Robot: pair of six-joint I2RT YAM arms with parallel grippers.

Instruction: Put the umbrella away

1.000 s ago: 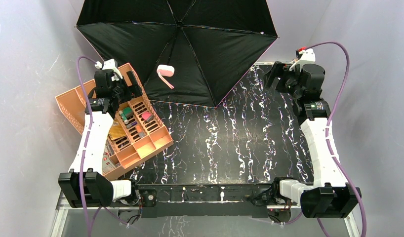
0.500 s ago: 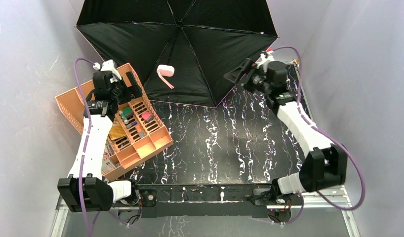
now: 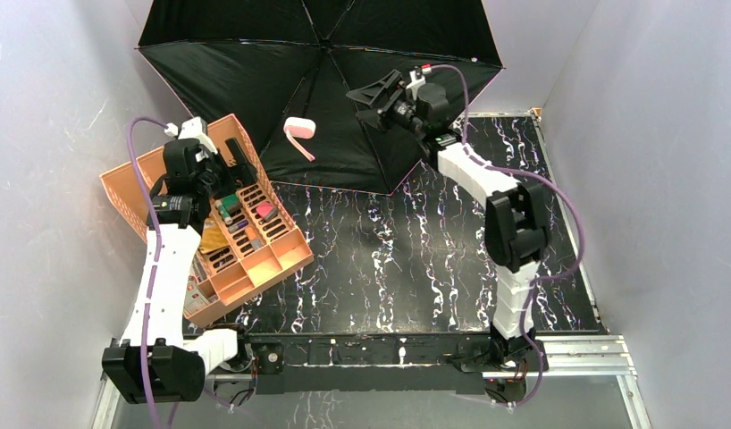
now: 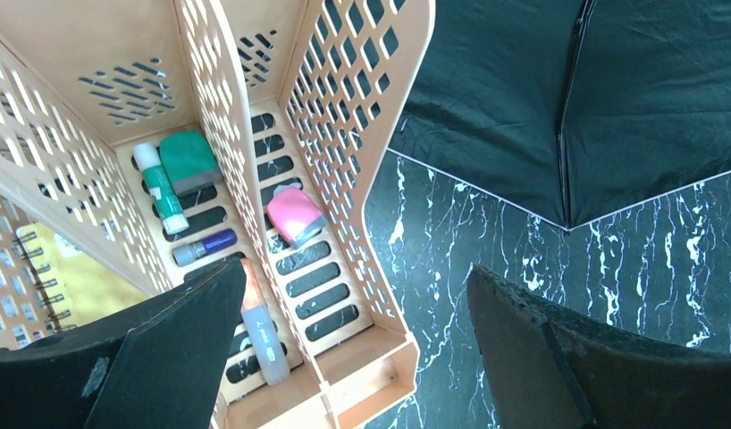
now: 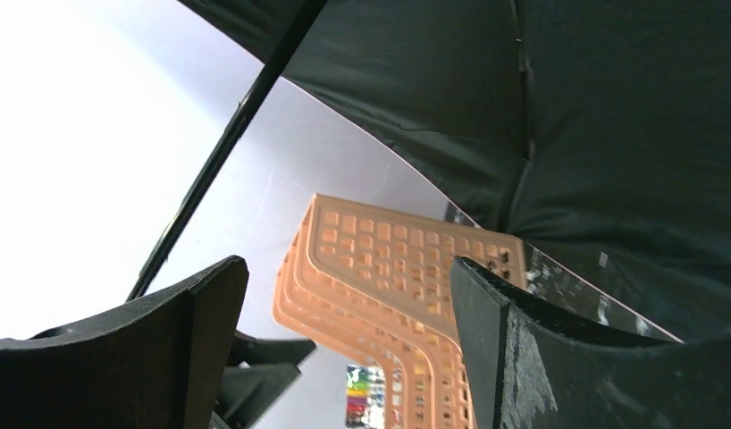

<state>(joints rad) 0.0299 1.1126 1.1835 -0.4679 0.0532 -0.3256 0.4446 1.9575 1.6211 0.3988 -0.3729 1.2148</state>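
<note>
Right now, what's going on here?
The umbrella is fully open, black side to the top camera, resting at the far edge of the table with its pink handle sticking out. The right gripper is stretched out close to it, jaws open, holding nothing. The left gripper, also open and empty, hangs over the orange organizer of small supplies on the left. Nothing is folded or put away yet.

Bright, even light; wall (image 5: 67, 134) blows out white; right claw (image 5: 348, 268) perhaps slightly out of focus.
</note>
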